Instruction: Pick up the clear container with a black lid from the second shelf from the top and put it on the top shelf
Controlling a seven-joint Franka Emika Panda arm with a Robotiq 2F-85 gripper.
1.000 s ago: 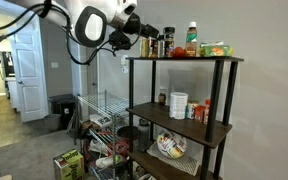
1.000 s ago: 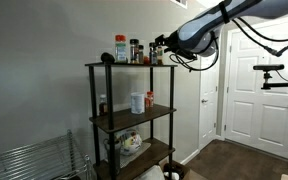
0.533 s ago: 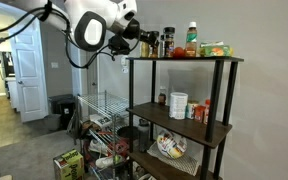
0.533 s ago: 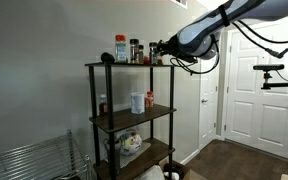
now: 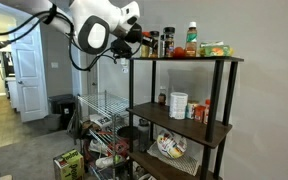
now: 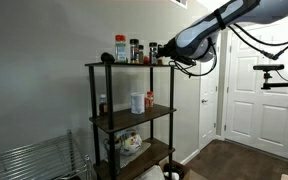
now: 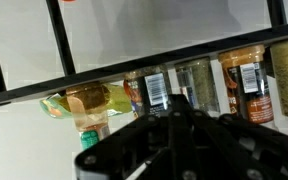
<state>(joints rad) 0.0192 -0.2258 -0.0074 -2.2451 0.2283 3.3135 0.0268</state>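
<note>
Dark brown top shelf (image 5: 184,58) of the table (image 5: 132,110) holds the clear container with a black lid (image 5: 152,44) at its end edge, just beside the gripper (image 5: 137,40); its jaws are shut. Grasping seems under way; next, lift without nudging the other jars.

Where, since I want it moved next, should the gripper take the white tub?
Likely the tub mid-wall, jaws level, coming in from the open front: it stands upright and round on the middle board, the top board rules out a top-down grasp, and small jars stand close beside it.
</note>
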